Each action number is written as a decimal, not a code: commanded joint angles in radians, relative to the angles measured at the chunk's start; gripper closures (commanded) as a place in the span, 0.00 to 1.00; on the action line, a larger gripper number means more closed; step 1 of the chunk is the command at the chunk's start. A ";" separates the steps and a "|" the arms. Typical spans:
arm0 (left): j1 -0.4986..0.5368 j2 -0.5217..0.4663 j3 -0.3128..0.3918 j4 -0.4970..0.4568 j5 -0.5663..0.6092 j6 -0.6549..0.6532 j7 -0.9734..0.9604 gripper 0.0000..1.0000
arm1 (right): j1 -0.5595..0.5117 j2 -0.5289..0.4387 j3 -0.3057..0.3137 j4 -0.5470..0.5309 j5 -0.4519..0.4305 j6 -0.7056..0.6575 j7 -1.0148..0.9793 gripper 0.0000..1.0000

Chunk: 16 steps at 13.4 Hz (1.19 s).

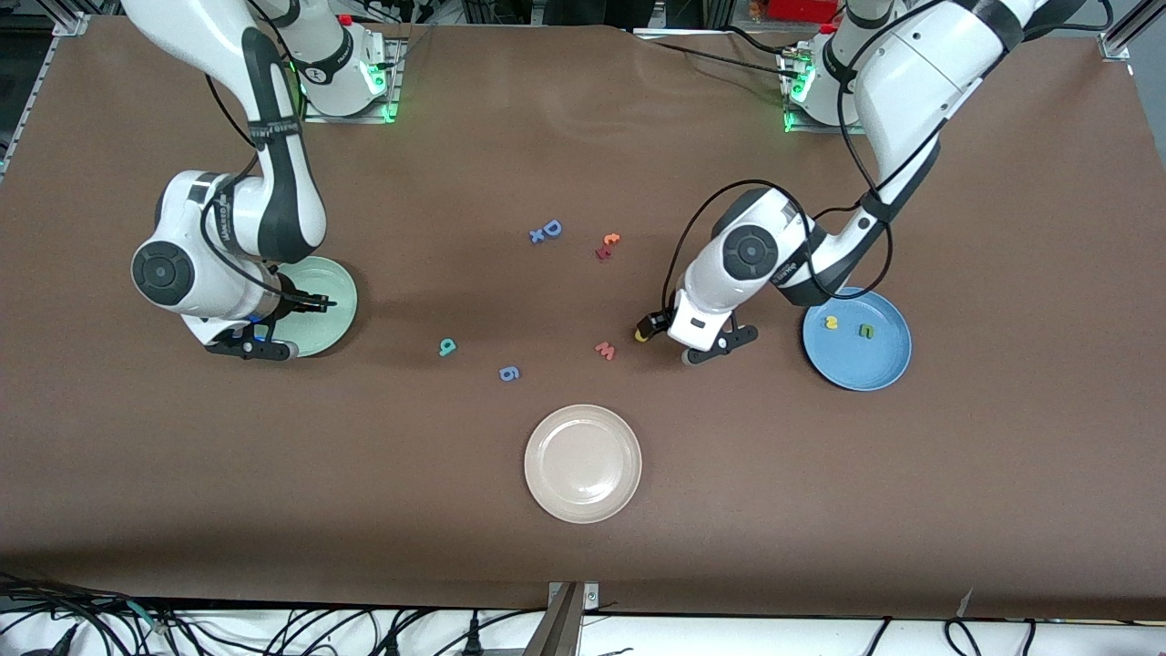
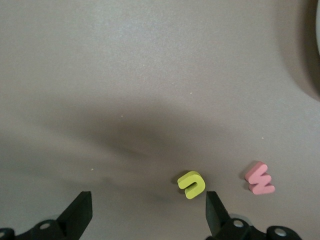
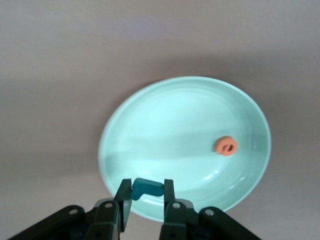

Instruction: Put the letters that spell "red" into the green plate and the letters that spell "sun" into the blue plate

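My right gripper (image 1: 314,302) hangs over the green plate (image 1: 333,321), shut on a thin teal "r" (image 3: 147,188). An orange "e" (image 3: 226,145) lies in that green plate (image 3: 165,125). A teal "d" (image 1: 446,346) lies on the table toward the middle. In the blue plate (image 1: 888,364) lie a yellow "s" (image 1: 831,322) and a green "n" (image 1: 866,332). My left gripper (image 1: 649,324) is low over the table beside that plate, open (image 2: 147,202). A yellow "u" (image 2: 191,184) lies on the table just inside one finger (image 2: 214,207).
A pink "w" (image 1: 605,350) lies close to the yellow "u" (image 1: 641,336). A blue "g" (image 1: 509,373), a blue "D" (image 1: 551,228) and orange-red letters (image 1: 608,244) lie mid-table. A beige-white plate (image 1: 583,463) sits nearest the front camera.
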 commanded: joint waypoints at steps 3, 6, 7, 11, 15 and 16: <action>-0.052 0.024 0.018 0.018 0.101 0.014 -0.226 0.00 | -0.031 0.075 -0.001 -0.012 0.014 -0.001 -0.057 1.00; -0.080 0.060 0.032 0.052 0.102 0.014 -0.356 0.00 | -0.040 0.085 0.009 -0.019 0.015 0.005 -0.059 0.76; -0.091 0.061 0.039 0.063 0.099 0.014 -0.387 0.00 | -0.042 0.085 0.011 -0.016 0.015 0.005 -0.059 0.46; -0.155 0.089 0.084 0.126 0.101 0.011 -0.508 0.00 | -0.020 0.032 0.012 0.029 0.034 -0.018 -0.036 0.21; -0.207 0.096 0.139 0.149 0.099 0.011 -0.559 0.00 | 0.068 -0.007 0.016 0.061 0.060 -0.016 0.154 0.21; -0.220 0.098 0.147 0.149 0.101 0.011 -0.577 0.00 | 0.101 -0.005 0.016 0.070 0.086 -0.009 0.197 0.22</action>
